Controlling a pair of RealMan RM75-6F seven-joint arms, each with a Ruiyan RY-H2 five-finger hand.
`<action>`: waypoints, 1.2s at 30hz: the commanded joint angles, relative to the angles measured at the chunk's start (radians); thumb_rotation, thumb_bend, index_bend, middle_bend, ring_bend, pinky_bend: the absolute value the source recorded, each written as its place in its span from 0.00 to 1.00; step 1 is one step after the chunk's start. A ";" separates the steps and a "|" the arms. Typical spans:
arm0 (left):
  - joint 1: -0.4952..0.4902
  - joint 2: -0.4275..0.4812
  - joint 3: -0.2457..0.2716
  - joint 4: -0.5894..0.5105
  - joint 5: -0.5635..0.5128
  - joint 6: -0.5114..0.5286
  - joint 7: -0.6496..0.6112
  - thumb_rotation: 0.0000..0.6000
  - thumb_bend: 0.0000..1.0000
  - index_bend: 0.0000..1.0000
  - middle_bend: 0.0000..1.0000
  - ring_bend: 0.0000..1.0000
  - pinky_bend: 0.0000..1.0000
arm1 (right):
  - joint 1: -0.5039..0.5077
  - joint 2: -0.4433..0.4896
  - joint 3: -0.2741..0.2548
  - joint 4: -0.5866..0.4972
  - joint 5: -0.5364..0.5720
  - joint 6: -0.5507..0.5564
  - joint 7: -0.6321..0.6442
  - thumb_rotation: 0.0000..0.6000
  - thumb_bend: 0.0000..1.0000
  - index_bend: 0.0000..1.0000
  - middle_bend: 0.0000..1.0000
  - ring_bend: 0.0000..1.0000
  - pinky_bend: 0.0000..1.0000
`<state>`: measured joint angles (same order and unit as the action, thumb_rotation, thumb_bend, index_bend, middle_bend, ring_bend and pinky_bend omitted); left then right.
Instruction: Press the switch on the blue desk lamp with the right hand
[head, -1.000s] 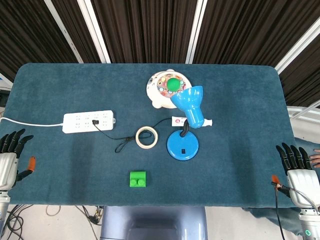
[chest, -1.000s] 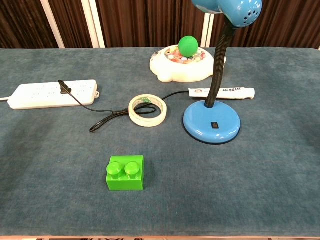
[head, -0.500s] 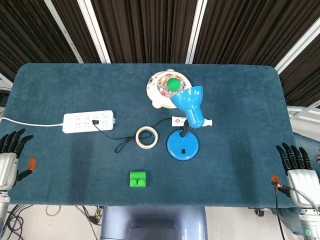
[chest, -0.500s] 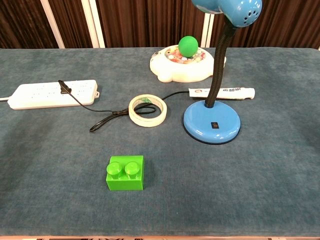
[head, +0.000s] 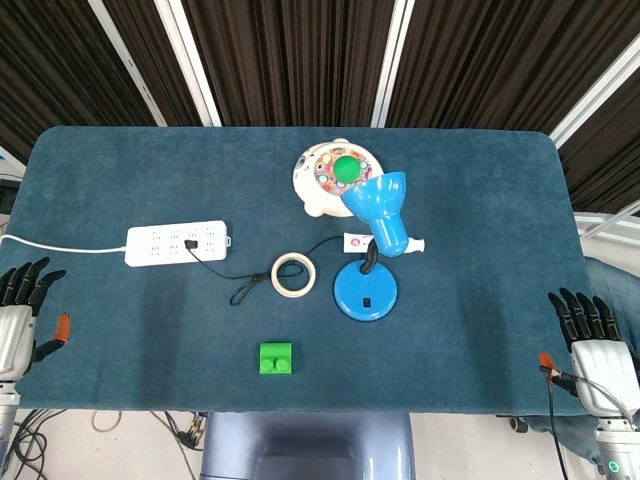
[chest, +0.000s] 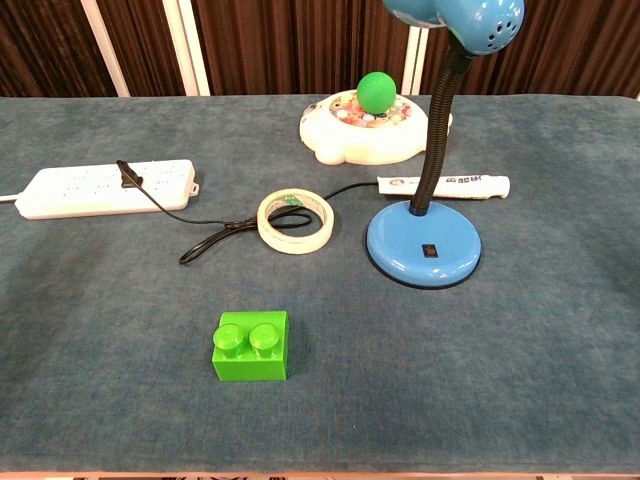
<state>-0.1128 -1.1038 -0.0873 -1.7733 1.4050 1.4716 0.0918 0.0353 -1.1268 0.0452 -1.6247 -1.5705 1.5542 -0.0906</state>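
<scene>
The blue desk lamp (head: 366, 290) stands mid-table on a round base (chest: 423, 243), its shade (head: 381, 203) tilted up on a black gooseneck. A small black switch (chest: 429, 250) sits on top of the base, also seen as the switch (head: 366, 301) in the head view. My right hand (head: 591, 342) hovers at the table's front right edge, far from the lamp, fingers spread and holding nothing. My left hand (head: 17, 318) is at the front left edge, fingers apart and empty. Neither hand shows in the chest view.
A white power strip (head: 177, 243) lies at the left with a black cord (chest: 205, 240) running to the lamp. A tape roll (head: 294, 274), a green brick (head: 276, 357), a white toy with a green ball (head: 334, 175) and a white tube (chest: 442, 185) surround the lamp.
My right hand has shifted slightly to the left along the table edge. Everything else stays put.
</scene>
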 joint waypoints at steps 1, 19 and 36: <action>-0.001 -0.001 -0.002 0.002 -0.006 -0.004 -0.001 1.00 0.50 0.18 0.04 0.00 0.00 | -0.001 0.019 -0.013 -0.034 -0.005 -0.013 0.021 1.00 0.36 0.01 0.11 0.16 0.03; -0.001 -0.003 -0.006 -0.008 -0.026 -0.008 0.010 1.00 0.50 0.18 0.04 0.00 0.00 | 0.211 0.058 0.015 -0.192 0.096 -0.386 -0.085 1.00 0.57 0.00 0.58 0.65 0.48; -0.002 -0.001 -0.007 -0.014 -0.037 -0.017 0.004 1.00 0.50 0.18 0.04 0.00 0.00 | 0.338 -0.246 0.045 -0.172 0.336 -0.519 -0.380 1.00 0.64 0.00 0.64 0.70 0.68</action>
<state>-0.1145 -1.1047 -0.0938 -1.7869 1.3683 1.4549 0.0963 0.3562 -1.3422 0.0827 -1.8071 -1.2620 1.0446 -0.4429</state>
